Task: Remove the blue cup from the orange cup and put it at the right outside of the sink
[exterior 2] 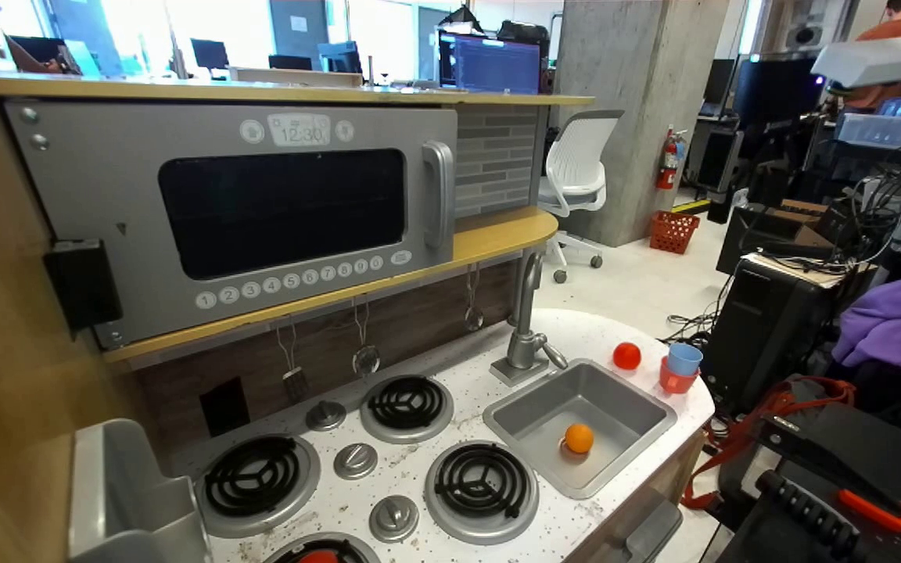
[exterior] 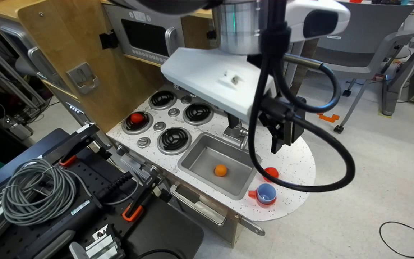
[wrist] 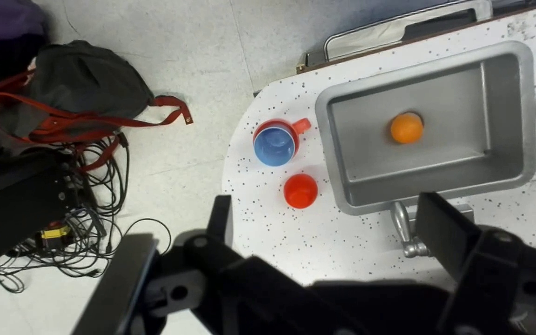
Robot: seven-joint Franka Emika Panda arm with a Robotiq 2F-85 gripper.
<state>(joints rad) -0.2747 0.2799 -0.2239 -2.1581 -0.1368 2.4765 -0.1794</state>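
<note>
The blue cup [exterior: 266, 193] sits inside the orange cup, also in an exterior view [exterior 2: 684, 359] and the wrist view [wrist: 274, 146]. The orange cup [exterior 2: 676, 380] stands on the white countertop beside the sink, near the rounded end. Its handle [wrist: 302, 125] points towards the sink; most of its body is hidden under the blue cup in the wrist view. The grey sink [wrist: 454, 102] shows in both exterior views [exterior: 207, 162] [exterior 2: 607, 463]. My gripper [wrist: 324, 200] is open and empty, above the counter on the faucet side, apart from the cups; it also shows in an exterior view [exterior: 254, 133].
A red round object [wrist: 300, 190] lies on the counter close to the cups. An orange ball [wrist: 406, 128] lies in the sink. The faucet [exterior 2: 526, 320] rises at the sink's back edge, its handle [wrist: 400, 221] near one finger. A red object [exterior: 137, 118] sits on a burner.
</note>
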